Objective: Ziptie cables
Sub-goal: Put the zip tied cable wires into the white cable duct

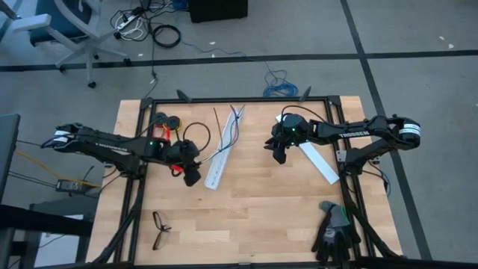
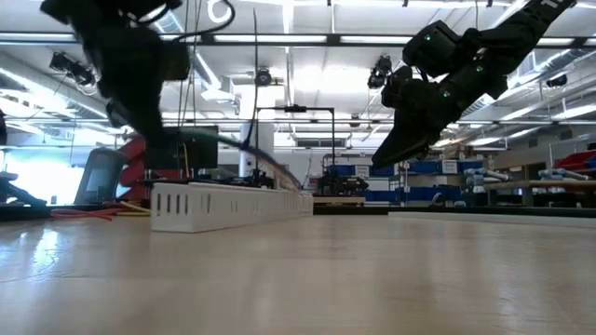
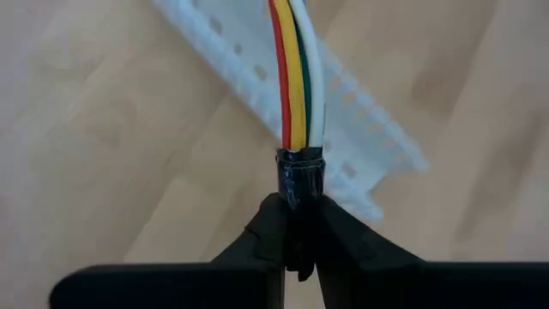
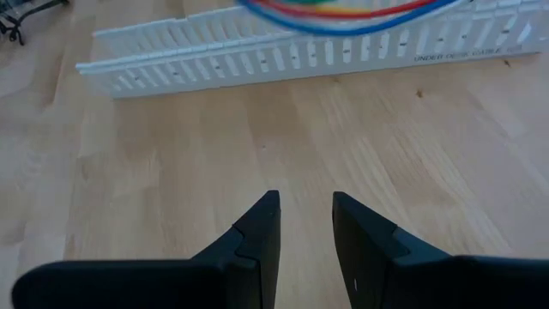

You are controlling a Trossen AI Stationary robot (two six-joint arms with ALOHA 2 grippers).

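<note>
Two claws hang over the tabletop (image 1: 254,209). Left claw (image 3: 298,225) is clamped on the black-wrapped end of the cables (image 3: 298,77), which run above the white slotted strip (image 3: 364,129). Right claw (image 4: 304,225) hangs empty, fingers parted, near that strip.

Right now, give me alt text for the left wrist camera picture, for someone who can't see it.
The left gripper is shut on the black-wrapped end of the cables, a tight bundle showing red, yellow, green and white wires that runs straight away from the fingers. Behind the bundle, a white slotted strip lies diagonally across the wooden table.
</note>
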